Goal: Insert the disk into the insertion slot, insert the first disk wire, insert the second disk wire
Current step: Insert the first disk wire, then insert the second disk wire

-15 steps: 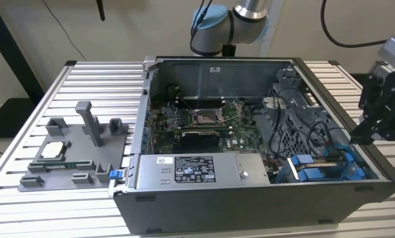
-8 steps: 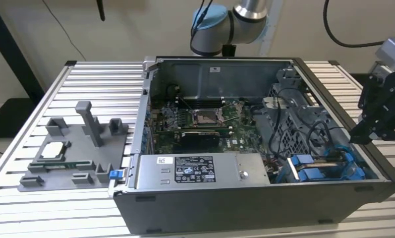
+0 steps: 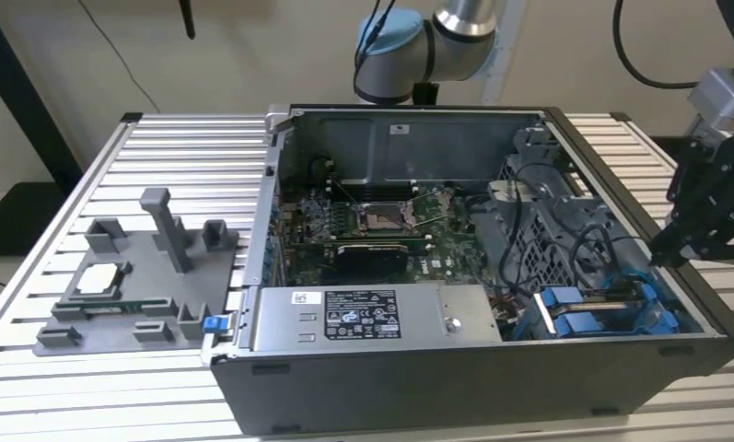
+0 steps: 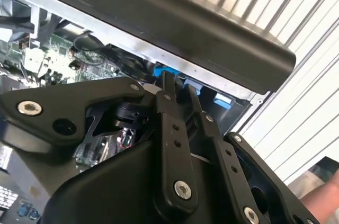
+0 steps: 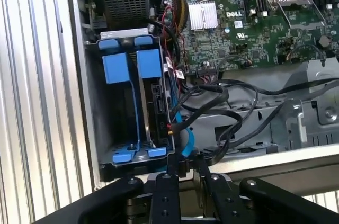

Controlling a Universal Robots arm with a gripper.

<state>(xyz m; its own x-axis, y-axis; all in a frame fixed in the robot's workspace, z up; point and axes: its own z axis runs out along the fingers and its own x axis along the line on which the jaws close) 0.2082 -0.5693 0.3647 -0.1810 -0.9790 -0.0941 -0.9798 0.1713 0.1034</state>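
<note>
Black claw (image 3: 657,261) near insertion slot (image 3: 588,313) rim

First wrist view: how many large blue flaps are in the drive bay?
2, side by side in the drive bay: one flap by the case's outer wall, the other nearer the cables. Others may be hidden.

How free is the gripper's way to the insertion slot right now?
Probably yes, it can reach: the gripper hangs close over the open side of the case, beside the insertion slot, with nothing covering it. The black cables lie alongside, not across it.
</note>
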